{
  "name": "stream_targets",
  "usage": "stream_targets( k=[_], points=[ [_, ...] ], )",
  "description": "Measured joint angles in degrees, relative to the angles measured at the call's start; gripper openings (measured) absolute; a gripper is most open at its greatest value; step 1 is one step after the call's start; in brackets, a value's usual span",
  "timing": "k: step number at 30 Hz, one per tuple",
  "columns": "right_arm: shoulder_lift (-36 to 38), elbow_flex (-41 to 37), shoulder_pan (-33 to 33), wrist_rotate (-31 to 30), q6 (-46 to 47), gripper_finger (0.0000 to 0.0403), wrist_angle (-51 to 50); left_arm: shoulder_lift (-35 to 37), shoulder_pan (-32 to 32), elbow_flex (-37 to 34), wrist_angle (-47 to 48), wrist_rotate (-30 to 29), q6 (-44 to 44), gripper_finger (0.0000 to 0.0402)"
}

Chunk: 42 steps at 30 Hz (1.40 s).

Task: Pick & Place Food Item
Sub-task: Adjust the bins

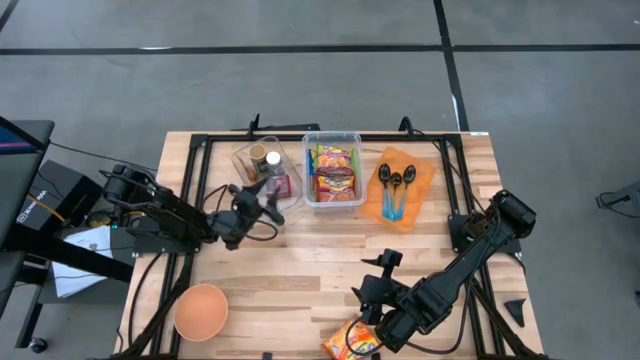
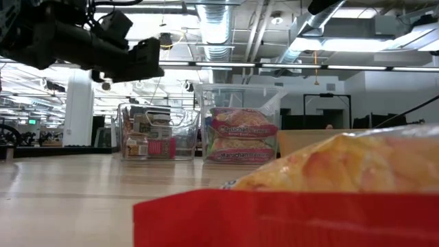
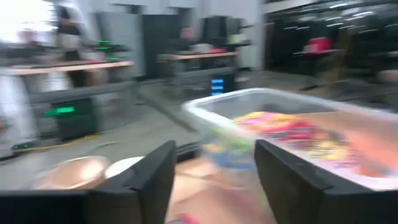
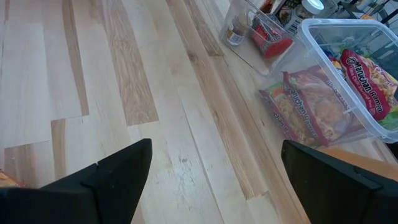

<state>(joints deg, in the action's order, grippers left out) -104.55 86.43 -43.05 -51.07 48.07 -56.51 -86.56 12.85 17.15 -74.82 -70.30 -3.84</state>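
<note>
Left wrist view blurred; left tool (image 1: 268, 196) fingers apart, empty, near spice bin (image 1: 262, 165). Right tool (image 1: 372, 335) open beside orange-yellow, crinkled snack bag (image 1: 352, 342), partly cut off at table (image 1: 300, 270) edge.

Bright even ceiling light, soft shadows, left wrist view motion-blurred

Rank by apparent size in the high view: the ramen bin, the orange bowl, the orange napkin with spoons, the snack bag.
1. Ramen bin and orange napkin: look alike, unranked.
2. Orange bowl.
3. Snack bag, partly covered by the right gripper and the frame edge.
</note>
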Motion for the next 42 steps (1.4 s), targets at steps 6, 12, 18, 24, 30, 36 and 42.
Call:
stream_targets(
  k=[6,12,18,24,30,36,42],
  points=[
    [0.0,0.0,0.1,0.0,0.0,0.0354,0.0,0.0,-1.0,0.0,0.4,-8.2,-3.2,0.0057],
    [0.0,0.0,0.4,0.0,0.2,0.0354,0.2,0.0,-6.2,0.0,0.5,-14.4,-0.3,0.0003],
    [0.0,0.0,0.4,0.0,0.2,0.0354,0.2,0.0,-7.4,0.0,4.7,-14.4,9.2,0.0001],
    [0.0,0.0,0.0,0.0,0.5,0.0354,0.2,-0.1,-8.0,0.0,23.4,-0.7,34.2,0.0000],
    [0.0,0.0,-0.4,0.2,1.0,0.0354,0.1,6.2,-14.7,0.4,36.5,7.0,37.3,0.0000],
    [0.0,0.0,0.1,0.2,1.0,0.0354,-0.3,21.1,-23.3,2.0,61.0,19.6,42.1,0.0000],
    [0.0,0.0,0.5,0.2,1.0,0.0354,-0.3,27.0,-26.2,1.8,74.5,26.2,44.4,0.0000]
  ],
)
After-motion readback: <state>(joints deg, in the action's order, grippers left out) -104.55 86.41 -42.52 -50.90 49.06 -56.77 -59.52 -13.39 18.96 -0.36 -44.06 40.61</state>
